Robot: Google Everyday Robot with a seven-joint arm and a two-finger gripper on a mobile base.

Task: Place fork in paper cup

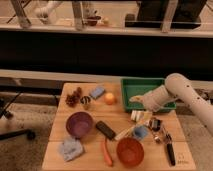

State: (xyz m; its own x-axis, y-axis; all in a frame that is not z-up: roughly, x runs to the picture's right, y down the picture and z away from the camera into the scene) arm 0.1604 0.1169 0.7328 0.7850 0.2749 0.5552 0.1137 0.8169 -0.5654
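My gripper (136,99) is at the end of the white arm that reaches in from the right. It hangs over the front left corner of the green tray (134,86). Just below it, on the table, stands a small off-white object that looks like the paper cup (136,116). A pale utensil that looks like the fork (126,132) lies at a slant on the table, its right end beside the small blue cup (141,132). The gripper is apart from the fork and a little above the paper cup.
On the wooden table (57,160) are a purple bowl (79,123), an orange bowl (130,151), a carrot (106,151), a black block (105,129), a grey cloth (70,148), an orange fruit (109,98), a blue sponge (97,92), a pine cone (74,98) and a black-handled tool (170,150).
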